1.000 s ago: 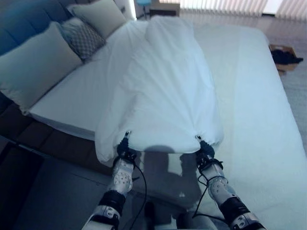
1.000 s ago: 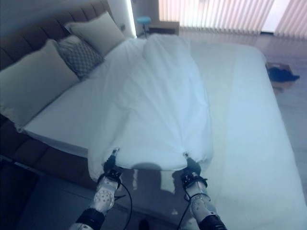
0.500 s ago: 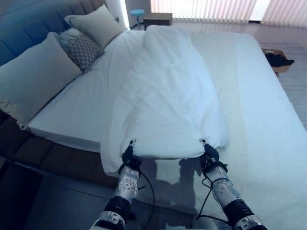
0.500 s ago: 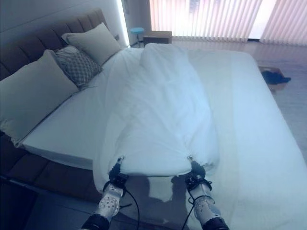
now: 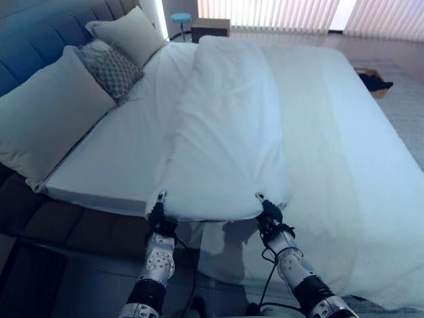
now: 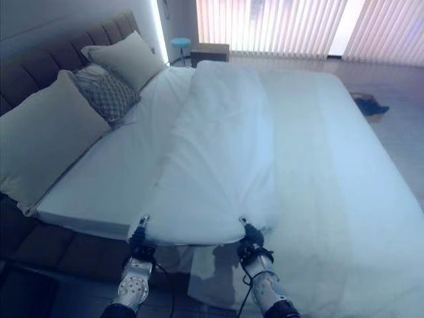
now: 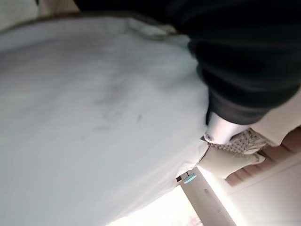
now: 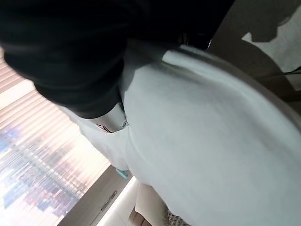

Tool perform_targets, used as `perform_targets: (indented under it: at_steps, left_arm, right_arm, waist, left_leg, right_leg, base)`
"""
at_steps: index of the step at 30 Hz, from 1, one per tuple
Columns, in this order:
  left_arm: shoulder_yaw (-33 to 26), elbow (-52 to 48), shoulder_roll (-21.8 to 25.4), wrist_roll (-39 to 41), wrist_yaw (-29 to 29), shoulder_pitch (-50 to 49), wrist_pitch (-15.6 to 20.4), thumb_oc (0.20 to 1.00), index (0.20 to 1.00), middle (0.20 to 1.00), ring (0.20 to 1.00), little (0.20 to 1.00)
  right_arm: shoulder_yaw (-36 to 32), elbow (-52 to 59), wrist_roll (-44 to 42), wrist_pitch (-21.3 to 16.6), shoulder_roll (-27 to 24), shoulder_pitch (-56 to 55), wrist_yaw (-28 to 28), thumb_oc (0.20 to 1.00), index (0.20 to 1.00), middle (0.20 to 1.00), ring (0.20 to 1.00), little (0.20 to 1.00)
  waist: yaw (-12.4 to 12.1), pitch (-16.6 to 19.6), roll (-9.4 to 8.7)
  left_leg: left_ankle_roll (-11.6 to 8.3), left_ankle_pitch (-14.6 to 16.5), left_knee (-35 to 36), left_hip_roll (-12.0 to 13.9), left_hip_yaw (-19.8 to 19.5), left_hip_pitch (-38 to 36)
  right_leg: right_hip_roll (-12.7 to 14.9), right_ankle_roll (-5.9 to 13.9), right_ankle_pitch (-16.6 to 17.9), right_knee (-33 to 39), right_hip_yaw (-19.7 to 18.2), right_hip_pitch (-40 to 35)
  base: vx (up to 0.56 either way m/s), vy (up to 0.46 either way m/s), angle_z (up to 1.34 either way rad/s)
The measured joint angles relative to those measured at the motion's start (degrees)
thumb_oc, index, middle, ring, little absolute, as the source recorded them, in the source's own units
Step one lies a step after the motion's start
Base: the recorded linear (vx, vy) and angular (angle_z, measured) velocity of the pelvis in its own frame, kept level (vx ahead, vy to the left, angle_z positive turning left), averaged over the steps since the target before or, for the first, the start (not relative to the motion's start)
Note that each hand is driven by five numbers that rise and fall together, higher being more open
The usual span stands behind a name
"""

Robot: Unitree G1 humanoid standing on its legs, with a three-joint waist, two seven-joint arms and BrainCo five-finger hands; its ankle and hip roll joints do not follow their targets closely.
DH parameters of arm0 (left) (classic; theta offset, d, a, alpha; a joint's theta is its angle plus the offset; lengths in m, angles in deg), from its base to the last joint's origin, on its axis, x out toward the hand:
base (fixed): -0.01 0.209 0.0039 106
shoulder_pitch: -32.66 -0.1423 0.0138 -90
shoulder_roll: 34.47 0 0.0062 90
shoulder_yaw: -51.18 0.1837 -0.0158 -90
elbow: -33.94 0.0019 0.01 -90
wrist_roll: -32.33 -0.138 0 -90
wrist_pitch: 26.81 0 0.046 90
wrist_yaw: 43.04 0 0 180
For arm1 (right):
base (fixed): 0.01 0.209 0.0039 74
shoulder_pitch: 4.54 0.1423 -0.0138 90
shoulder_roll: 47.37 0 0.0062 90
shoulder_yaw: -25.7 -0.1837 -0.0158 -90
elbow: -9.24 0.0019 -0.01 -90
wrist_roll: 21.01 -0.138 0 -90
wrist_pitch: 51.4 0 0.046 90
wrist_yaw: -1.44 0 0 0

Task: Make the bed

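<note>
Below, left hand (image 5: 158, 213) and right hand (image 5: 268, 213) pinching duvet (image 5: 228, 132) edge, fingers mostly hidden under cloth.

Both eye views look down from the head, standing at one long side of the bed (image 5: 344, 165), facing across the mattress toward the window blinds (image 6: 278, 30) at the far wall. The headboard (image 5: 40, 33) and pillows (image 6: 40, 139) lie to the left in each. The two views share nearly the whole scene, slightly offset sideways; the right eye view takes in more of the blinds.

The left wrist view sits very close against the white duvet (image 7: 94, 122), looking along the hand's dark cover (image 7: 244, 61). The right wrist view is equally close to the duvet, facing the blinds.
</note>
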State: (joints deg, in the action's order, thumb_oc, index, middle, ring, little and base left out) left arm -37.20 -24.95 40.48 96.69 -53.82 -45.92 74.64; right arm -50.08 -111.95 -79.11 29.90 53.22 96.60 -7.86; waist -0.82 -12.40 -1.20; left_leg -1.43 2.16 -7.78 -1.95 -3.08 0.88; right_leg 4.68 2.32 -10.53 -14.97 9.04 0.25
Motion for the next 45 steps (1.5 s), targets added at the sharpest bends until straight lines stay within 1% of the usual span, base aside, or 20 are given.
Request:
perform_targets:
  at_steps: [4,6,7,8,9,10,12,13,14,15,18,19,20,21,23,25,26,28,34,45]
  left_arm:
    - [-0.1,0.1,-0.9,0.1,0.0,-1.0,0.0,0.200,0.200,0.200,0.200,0.200]
    - [-0.1,0.0,-1.0,0.7,-0.2,-1.8,0.0,0.200,0.200,0.200,0.200,0.200]
    - [-0.1,0.0,-1.0,0.7,-0.3,-1.8,0.0,0.200,0.200,0.200,0.200,0.200]
    - [0.2,-0.2,-1.0,0.7,-0.5,-1.6,0.0,0.200,0.200,0.200,0.200,0.200]
    - [0.5,-0.3,-1.0,0.7,-0.5,-1.7,0.0,0.200,0.200,0.200,0.200,0.200]
    - [1.0,-0.3,-0.8,0.7,-1.1,-1.5,-0.1,0.200,0.200,0.200,0.200,0.200]
    - [1.1,-1.1,-0.4,0.5,-2.0,-1.0,0.0,0.200,0.200,0.200,0.200,0.200]
    - [1.2,-1.3,-0.4,0.5,-2.5,-0.5,0.0,0.200,0.200,0.200,0.200,0.200]
    - [1.2,-1.4,-0.4,0.5,-2.7,-0.1,0.0,0.200,0.200,0.200,0.200,0.200]
    - [1.4,-1.8,0.1,0.5,-2.8,1.1,0.0,0.200,0.200,0.200,0.200,0.200]
    - [1.3,-5.9,0.9,0.3,-3.0,1.6,0.1,0.200,0.200,0.200,0.200,0.200]
    - [1.0,-8.2,2.7,-0.2,-2.9,1.8,0.5,0.200,0.200,0.200,0.200,0.200]
    - [0.2,-9.9,3.2,-0.3,-2.9,1.7,0.5,0.200,0.200,0.200,0.200,0.200]
    - [-0.5,-12.2,4.1,-0.6,-2.4,1.5,0.8,0.200,0.200,0.200,0.200,0.200]
    - [-1.2,-14.5,4.2,-0.6,-1.5,0.3,1.6,0.200,0.200,0.200,0.200,0.200]
    - [-1.2,-16.8,3.9,-0.6,-0.7,-2.4,1.7,0.200,0.200,0.200,0.200,0.200]
    - [-1.7,-18.6,3.3,-0.6,-0.1,-4.8,1.7,0.200,0.200,0.200,0.200,0.200]
    - [-2.0,-18.9,2.9,-0.5,0.1,-7.6,1.8,0.200,0.200,0.200,0.200,0.200]
    - [-1.7,-11.4,-1.5,-0.5,0.9,-11.2,1.5,0.200,0.200,0.200,0.200,0.200]
    - [-1.9,3.7,-0.8,-0.4,0.7,-7.0,0.6,0.200,0.200,0.200,0.200,0.200]
  right_arm:
    - [-0.1,-1.2,0.1,0.2,-0.2,-0.2,-0.1,0.200,0.200,0.200,0.200,0.200]
    - [0.2,-1.0,0.2,0.4,0.0,-0.1,-1.1,0.200,0.200,0.200,0.200,0.200]
    - [0.2,-0.8,0.2,0.4,0.0,-0.1,-1.4,0.200,0.200,0.200,0.200,0.200]
    - [0.2,-0.3,0.2,0.4,-0.4,-0.1,-1.9,0.200,0.200,0.200,0.200,0.200]
    - [0.2,-0.1,0.2,0.4,-0.6,-0.1,-2.1,0.200,0.200,0.200,0.200,0.200]
    - [0.5,0.1,0.4,0.5,-0.8,0.1,-2.7,0.200,0.200,0.200,0.200,0.200]
    - [0.9,2.3,0.7,0.7,-1.7,0.4,-3.1,0.200,0.200,0.200,0.200,0.200]
    - [1.1,3.0,0.8,1.0,-2.3,0.9,-3.3,0.200,0.200,0.200,0.200,0.200]
    - [1.3,4.1,1.2,1.3,-2.8,1.1,-3.5,0.200,0.200,0.200,0.200,0.200]
    - [1.3,6.3,2.0,1.5,-3.4,0.8,-3.5,0.200,0.200,0.200,0.200,0.200]
    - [1.2,13.1,4.5,1.8,-4.8,1.3,-3.5,0.200,0.200,0.200,0.200,0.200]
    - [1.4,14.6,5.9,1.7,-4.2,2.6,-3.3,0.200,0.200,0.200,0.200,0.200]
    - [1.5,16.4,6.5,1.8,-4.1,2.9,-3.3,0.200,0.200,0.200,0.200,0.200]
    - [1.5,18.8,8.0,1.5,-3.6,2.9,-2.3,0.200,0.200,0.200,0.200,0.200]
    - [1.5,20.5,9.2,1.4,-3.0,2.1,-0.6,0.200,0.200,0.200,0.200,0.200]
    - [1.5,21.4,9.7,1.1,-2.8,0.1,1.3,0.200,0.200,0.200,0.200,0.200]
    - [1.9,22.5,9.9,1.1,-2.8,-1.4,2.6,0.200,0.200,0.200,0.200,0.200]
    - [2.3,22.5,10.4,1.0,-2.5,-3.2,4.2,0.200,0.200,0.200,0.200,0.200]
    - [2.5,14.0,10.8,1.7,-2.4,-11.9,6.4,0.200,0.200,0.200,0.200,0.200]
    - [4.0,-6.0,10.9,3.4,-1.2,-3.9,5.9,0.200,0.200,0.200,0.200,0.200]
  waist:
    - [0.0,-0.9,-0.02]
    - [-0.1,-1.0,0.11]
    - [0.0,-1.2,-0.24]
    - [0.2,-1.1,-0.05]
    - [0.1,-1.1,-0.09]
    - [0.1,-1.0,-0.10]
    - [0.1,-1.0,0.18]
    - [-0.1,-0.9,0.92]
    - [0.0,-0.9,1.27]
    - [0.1,-0.8,0.15]
    - [0.0,-0.8,-0.35]
    - [-0.3,-0.7,-0.52]
    - [-0.5,-0.8,-0.36]
    - [-1.4,-0.8,-0.41]
    - [-2.3,-0.9,-0.20]
    - [-3.2,-1.2,0.22]
    - [-3.4,-0.8,-0.41]
    - [-3.5,-0.8,-0.67]
    - [-2.9,-1.3,-0.95]
    - [-3.3,-3.7,-1.42]
  left_leg:
    - [-3.35,-0.7,-7.2,0.3,1.7,3.1]
    - [-3.36,0.6,-9.0,3.0,4.4,3.2]
    - [-3.68,0.8,-9.4,4.6,4.1,3.1]
    - [-4.25,1.1,-10.0,7.0,2.7,3.2]
    - [-4.23,1.1,-9.1,7.3,2.8,3.1]
    - [-5.24,1.4,-7.3,8.9,-0.1,2.9]
    - [-5.10,1.2,-3.1,9.6,-5.6,2.8]
    - [-4.48,0.2,-1.6,9.3,-6.6,2.5]
    - [-5.57,0.8,-1.1,8.9,-6.5,2.4]
    - [-6.30,0.8,-1.4,5.9,-5.8,1.7]
    - [-2.29,1.7,-3.4,1.2,-3.4,2.1]
    - [-0.94,2.2,-4.6,-0.1,-2.0,3.0]
    - [-0.11,2.7,-5.7,-0.2,-0.7,3.9]
    - [0.76,3.1,-6.3,-0.4,1.0,4.8]
    - [1.71,3.2,-6.1,-0.2,1.8,4.2]
    - [2.47,2.4,-3.4,0.2,1.7,2.3]
    - [2.51,1.5,-1.3,0.6,1.8,1.1]
    - [2.57,1.3,-0.3,-0.4,2.3,0.9]
    - [1.26,0.5,1.2,-0.1,-0.1,1.9]
    - [-0.71,-0.6,2.8,2.2,-0.6,6.5]
  right_leg:
    - [1.8,-1.85,-0.4,-0.4,1.0,-1.3]
    - [1.8,-2.39,0.0,-0.2,1.9,-1.5]
    - [1.9,-2.42,0.0,-0.2,2.0,-1.6]
    - [1.7,-2.40,0.0,-0.2,2.8,-1.5]
    - [1.5,-2.32,0.0,-0.3,2.9,-1.3]
    - [1.5,-1.72,0.3,-0.2,2.6,-1.3]
    - [1.7,-0.76,0.7,-0.3,1.9,-0.5]
    - [2.0,0.42,0.6,-0.9,0.9,-0.3]
    - [2.2,1.40,0.3,-1.3,0.7,-0.3]
    - [5.1,2.75,0.8,-1.7,0.3,-0.1]
    - [10.1,4.07,2.4,-2.1,-0.9,0.6]
    - [11.6,3.43,3.7,-2.4,-1.0,1.8]
    - [12.0,3.46,4.9,-2.4,-0.9,2.6]
    - [12.3,2.31,6.9,-2.3,0.2,3.7]
    - [11.9,2.25,9.1,-2.0,1.0,4.0]
    - [9.1,3.93,6.3,-3.1,1.1,4.2]
    - [7.2,3.21,5.3,-2.4,2.0,3.8]
    - [4.8,3.55,5.7,1.2,3.8,2.7]
    - [3.1,3.07,5.3,5.2,1.4,1.1]
    - [0.3,1.36,6.4,9.4,2.6,3.9]
  base:
    - [0.04,0.156,0.03]
    - [0.11,0.209,-0.30]
    - [0.12,0.282,-0.18]
    - [0.13,0.355,-0.03]
    - [0.12,0.395,0.08]
    - [0.09,0.437,0.03]
    - [0.06,0.476,-0.02]
    - [0.07,0.547,-0.11]
    - [0.07,0.616,-0.09]
    - [0.03,0.553,-0.02]
    - [-0.03,0.442,-0.15]
    - [-0.05,0.383,-0.38]
    - [-0.03,0.366,-0.53]
    - [0.00,0.331,-0.55]
    - [0.01,0.298,-0.39]
    - [-0.01,0.185,-0.12]
    - [-0.01,0.072,-0.10]
    - [-0.04,0.097,-0.12]
    - [-0.08,0.000,0.20]
    - [-0.06,-0.045,0.03]
